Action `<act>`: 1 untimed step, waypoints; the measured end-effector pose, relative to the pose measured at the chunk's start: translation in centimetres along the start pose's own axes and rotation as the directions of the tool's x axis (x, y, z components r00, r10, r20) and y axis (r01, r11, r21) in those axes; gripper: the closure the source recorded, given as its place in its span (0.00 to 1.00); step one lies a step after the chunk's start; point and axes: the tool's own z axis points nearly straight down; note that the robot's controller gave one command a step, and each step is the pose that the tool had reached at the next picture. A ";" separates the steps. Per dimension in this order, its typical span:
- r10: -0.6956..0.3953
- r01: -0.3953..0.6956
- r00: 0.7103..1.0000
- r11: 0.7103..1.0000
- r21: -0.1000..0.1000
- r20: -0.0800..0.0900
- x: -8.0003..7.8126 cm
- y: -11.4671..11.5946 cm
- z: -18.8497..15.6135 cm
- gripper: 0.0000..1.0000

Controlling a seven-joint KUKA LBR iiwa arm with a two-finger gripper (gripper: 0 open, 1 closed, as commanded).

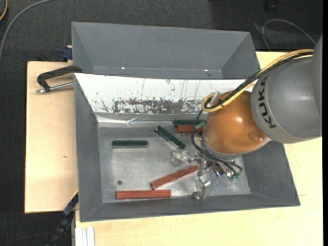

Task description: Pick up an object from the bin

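Hovering low in the front right of the bin (86, 152), the gripper (202, 183) sits by the right end of a red-brown bar (173, 177). The bar's long axis slants from lower left to upper right. Whether the claw is wide or narrow cannot be told.

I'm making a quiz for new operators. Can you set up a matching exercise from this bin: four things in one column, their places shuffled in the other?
Things:
1. long level red bar
2. slanted red bar
3. slanted green bar
4. tool

Places:
a. front right, below the orange cover
b. middle of the floor, towards the back
c. along the front wall
d. right end next to the tool

Pairs: 1-c, 2-d, 3-b, 4-a.
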 end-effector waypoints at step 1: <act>0.002 -0.002 1.000 1.000 0.001 0.000 0.0 -0.1 0.0 1.00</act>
